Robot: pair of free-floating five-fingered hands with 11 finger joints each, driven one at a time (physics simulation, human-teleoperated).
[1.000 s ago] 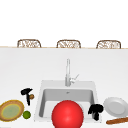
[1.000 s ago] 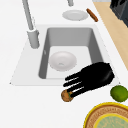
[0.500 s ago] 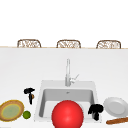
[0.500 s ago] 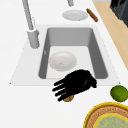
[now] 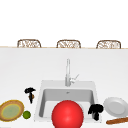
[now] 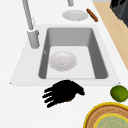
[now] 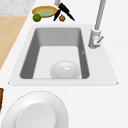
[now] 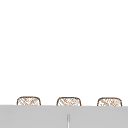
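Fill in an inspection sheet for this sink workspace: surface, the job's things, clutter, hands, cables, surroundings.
Surface: white counter around a grey sink.
Job's things: small brown object on the counter left of the sink, under the left hand; what it is cannot be told.
Clutter: lime beside a yellow-rimmed woven plate; white bowl in the sink; red ball in front of the sink; white plate and brown stick on the right.
Hands: left hand over the brown object, fingers spread; right hand held back, clear of the sink's right rim.
Cables: nothing seen.
Surroundings: faucet; three woven chair backs behind the counter.
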